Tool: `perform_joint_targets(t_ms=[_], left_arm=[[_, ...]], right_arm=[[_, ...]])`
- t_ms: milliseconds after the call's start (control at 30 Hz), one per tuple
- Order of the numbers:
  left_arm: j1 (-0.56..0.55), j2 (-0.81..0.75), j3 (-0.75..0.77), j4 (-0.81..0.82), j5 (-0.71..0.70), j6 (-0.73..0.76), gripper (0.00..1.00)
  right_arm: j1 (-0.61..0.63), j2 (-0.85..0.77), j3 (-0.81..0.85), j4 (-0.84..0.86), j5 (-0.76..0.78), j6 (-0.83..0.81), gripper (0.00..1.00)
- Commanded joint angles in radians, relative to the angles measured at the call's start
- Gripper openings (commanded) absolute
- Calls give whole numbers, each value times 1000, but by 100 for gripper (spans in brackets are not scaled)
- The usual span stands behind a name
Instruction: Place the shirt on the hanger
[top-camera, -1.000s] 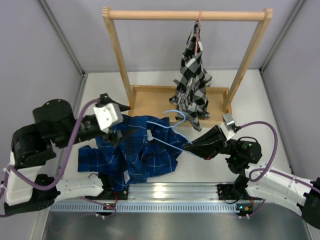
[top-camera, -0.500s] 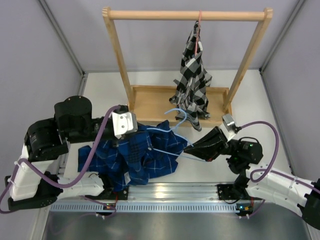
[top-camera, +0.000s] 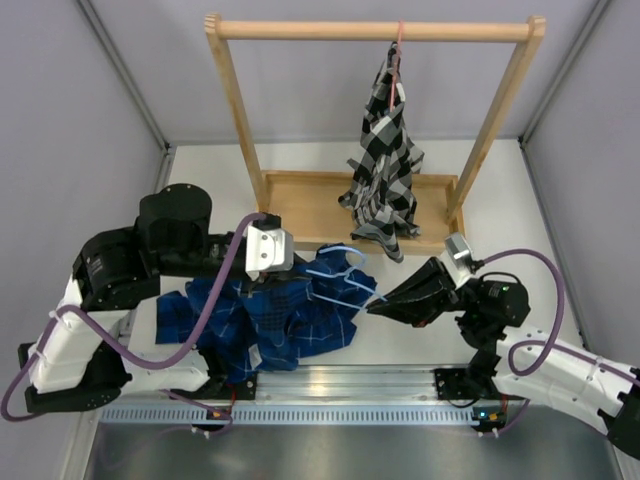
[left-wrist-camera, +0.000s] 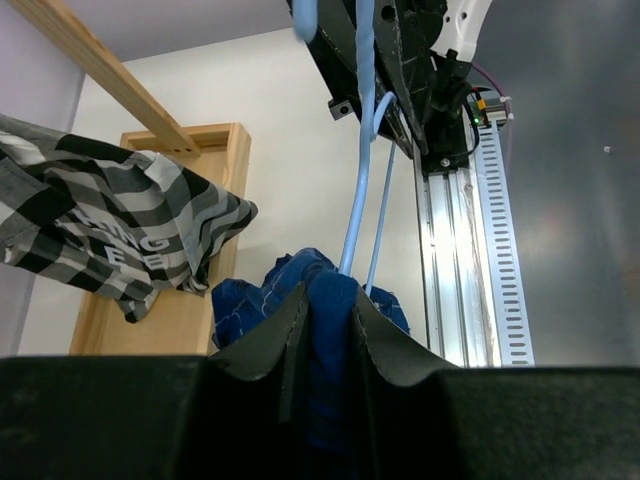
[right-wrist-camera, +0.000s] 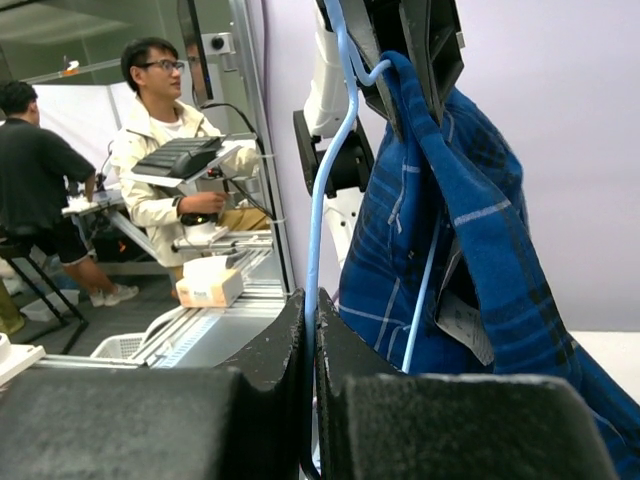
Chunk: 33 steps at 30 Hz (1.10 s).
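From above, the crumpled dark-blue plaid shirt (top-camera: 290, 310) lay heaped on the white counter (top-camera: 530, 220) near its front edge, with the thin light-blue wire hanger (top-camera: 340, 280) poking out of its folds. Bare counter lay open to the right, and the wooden rack (top-camera: 300, 30) holding a checked shirt (top-camera: 385, 170) stood behind. In the left wrist view, the left end effector (left-wrist-camera: 322, 300) was pinched shut on a soft ridge of shirt cloth; in the right wrist view, the right end effector (right-wrist-camera: 308, 300) clamped the hanger's wire, with the shirt draped just beside it.
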Motion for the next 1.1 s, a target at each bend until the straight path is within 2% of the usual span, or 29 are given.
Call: perform_joint_targets(t_ms=[0, 233, 500, 933, 967, 1000, 1067], left_arm=[[1, 29, -32, 44, 56, -5, 24], [1, 25, -27, 53, 101, 0, 14], [1, 26, -35, 65, 159, -3, 14], [1, -9, -108, 108, 150, -11, 20], [1, -9, -112, 108, 144, -10, 16], [1, -11, -116, 108, 138, -10, 0], [1, -17, -122, 113, 97, -16, 0]], right_arm=[[41, -11, 94, -4, 34, -98, 0], [93, 32, 145, -96, 70, -179, 0], [156, 110, 225, -190, 101, -253, 0], [179, 129, 246, -193, 130, -272, 0], [182, 133, 248, -190, 130, -272, 0], [180, 136, 249, -184, 130, -270, 0], [182, 130, 237, -178, 130, -273, 0]])
